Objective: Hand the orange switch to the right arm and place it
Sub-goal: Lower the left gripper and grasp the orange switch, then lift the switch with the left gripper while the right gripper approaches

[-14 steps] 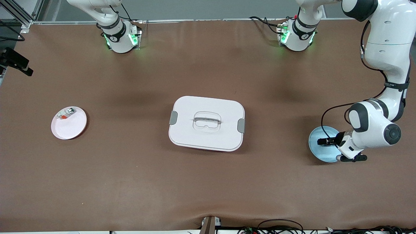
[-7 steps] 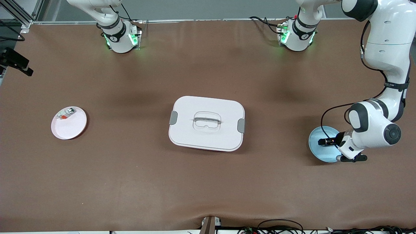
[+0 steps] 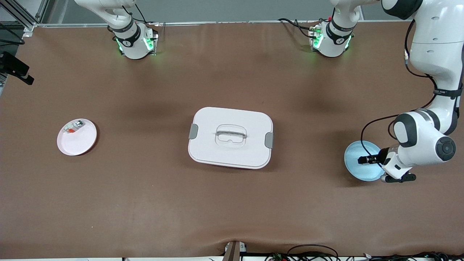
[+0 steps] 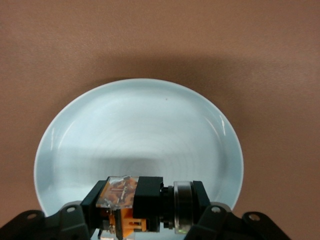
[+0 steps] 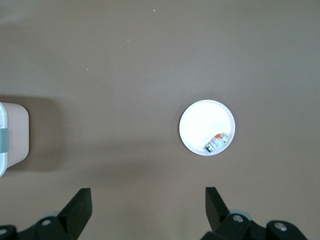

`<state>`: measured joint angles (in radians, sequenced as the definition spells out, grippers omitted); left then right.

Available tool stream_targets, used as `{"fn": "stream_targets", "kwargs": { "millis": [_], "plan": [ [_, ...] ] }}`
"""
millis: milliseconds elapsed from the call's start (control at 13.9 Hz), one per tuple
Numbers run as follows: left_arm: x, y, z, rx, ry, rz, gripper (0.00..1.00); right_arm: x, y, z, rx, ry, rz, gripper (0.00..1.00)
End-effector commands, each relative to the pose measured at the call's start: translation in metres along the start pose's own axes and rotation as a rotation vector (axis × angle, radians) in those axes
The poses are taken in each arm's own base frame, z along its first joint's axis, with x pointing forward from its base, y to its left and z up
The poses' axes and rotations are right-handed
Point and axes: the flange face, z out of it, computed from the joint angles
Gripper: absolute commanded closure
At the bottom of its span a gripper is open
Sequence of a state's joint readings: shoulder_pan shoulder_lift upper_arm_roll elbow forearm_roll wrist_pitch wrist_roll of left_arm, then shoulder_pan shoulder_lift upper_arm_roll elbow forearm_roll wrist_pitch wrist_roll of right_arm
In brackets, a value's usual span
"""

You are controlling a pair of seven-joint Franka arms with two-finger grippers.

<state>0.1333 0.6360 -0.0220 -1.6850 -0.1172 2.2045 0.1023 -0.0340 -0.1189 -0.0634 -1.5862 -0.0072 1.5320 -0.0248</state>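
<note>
The orange switch (image 4: 122, 194), a small black block with orange marks and a round ringed face, is gripped between my left gripper's fingers. My left gripper (image 4: 145, 206) is shut on it and holds it just over the light blue plate (image 4: 140, 130). In the front view the left gripper (image 3: 365, 160) with the switch is over that plate (image 3: 357, 170), near the left arm's end of the table. My right gripper (image 5: 147, 205) is open and empty, high above the table, looking down on a white plate (image 5: 200, 122). It is at the left edge of the front view.
A white lidded box (image 3: 230, 137) with a handle and grey clips sits mid-table; its edge shows in the right wrist view (image 5: 12, 135). The white plate (image 3: 78, 143) at the right arm's end holds a small white-and-grey part with a red bit (image 3: 73, 127), also seen in the right wrist view (image 5: 216, 142).
My left arm has closed its gripper on the switch and lifted it slightly over the blue plate. Nothing else moved.
</note>
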Motion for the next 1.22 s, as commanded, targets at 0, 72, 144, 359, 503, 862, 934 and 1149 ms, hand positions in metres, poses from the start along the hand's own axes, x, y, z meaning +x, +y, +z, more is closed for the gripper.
{"fn": "stream_targets", "kwargs": {
  "millis": [0,72,144,359,503,862,934,1149],
  "plan": [
    [-0.007,0.006,-0.027,-0.021,-0.013,-0.029,0.73,0.005,0.004,-0.006,-0.006,0.007,0.003,0.00],
    [-0.008,0.009,-0.035,-0.021,-0.007,-0.041,0.73,0.005,0.004,-0.006,-0.008,0.007,0.003,0.00],
    [-0.009,0.014,-0.042,-0.023,-0.005,-0.062,0.73,0.007,0.004,0.000,-0.008,-0.005,0.004,0.00],
    [-0.010,0.042,-0.059,-0.042,0.008,-0.148,0.73,0.016,0.004,0.014,-0.010,-0.029,0.001,0.00],
    [-0.012,0.056,-0.073,-0.053,0.023,-0.186,0.73,0.020,0.003,0.021,-0.021,-0.041,-0.005,0.00],
    [-0.024,0.095,-0.117,-0.067,-0.033,-0.254,0.73,0.045,0.006,0.061,-0.024,-0.108,0.001,0.00],
    [-0.027,0.106,-0.129,-0.069,-0.048,-0.265,0.73,0.045,0.006,0.061,-0.018,-0.105,0.002,0.00],
    [-0.035,0.149,-0.163,-0.080,-0.083,-0.305,0.73,0.047,0.003,0.062,-0.024,-0.107,-0.004,0.00]
  ]
}}
